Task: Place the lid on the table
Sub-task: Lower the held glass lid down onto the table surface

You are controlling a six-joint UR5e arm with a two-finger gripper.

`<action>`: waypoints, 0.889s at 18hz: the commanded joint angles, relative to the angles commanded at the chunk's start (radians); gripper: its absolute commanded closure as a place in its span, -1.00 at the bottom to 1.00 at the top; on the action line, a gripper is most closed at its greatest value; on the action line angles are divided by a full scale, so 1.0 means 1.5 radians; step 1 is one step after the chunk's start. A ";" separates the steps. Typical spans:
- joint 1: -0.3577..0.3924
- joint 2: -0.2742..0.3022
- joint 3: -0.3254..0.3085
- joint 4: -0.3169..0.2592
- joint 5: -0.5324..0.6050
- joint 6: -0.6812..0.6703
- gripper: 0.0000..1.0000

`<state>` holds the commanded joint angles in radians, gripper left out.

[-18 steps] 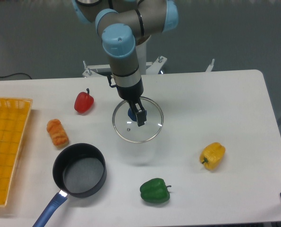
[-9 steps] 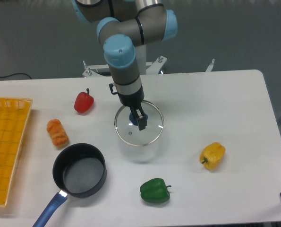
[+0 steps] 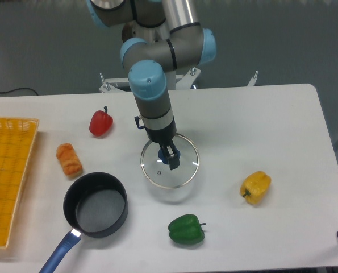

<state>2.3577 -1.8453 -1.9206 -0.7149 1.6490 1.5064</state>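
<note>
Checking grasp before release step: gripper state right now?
Gripper: shut on the lid's blue knob, lid held above the table.

- No text, label, brand, number or sign can be read anywhere in the view.
- The arm's housings, the cookware and the bench show no legible lettering.
</note>
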 joint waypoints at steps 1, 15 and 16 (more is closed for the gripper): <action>0.000 -0.004 0.001 0.004 0.000 0.000 -0.19; -0.005 -0.041 -0.013 0.053 -0.020 0.025 -0.19; -0.007 -0.043 -0.014 0.054 -0.020 0.029 -0.19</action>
<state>2.3470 -1.9098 -1.9420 -0.6335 1.6183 1.5493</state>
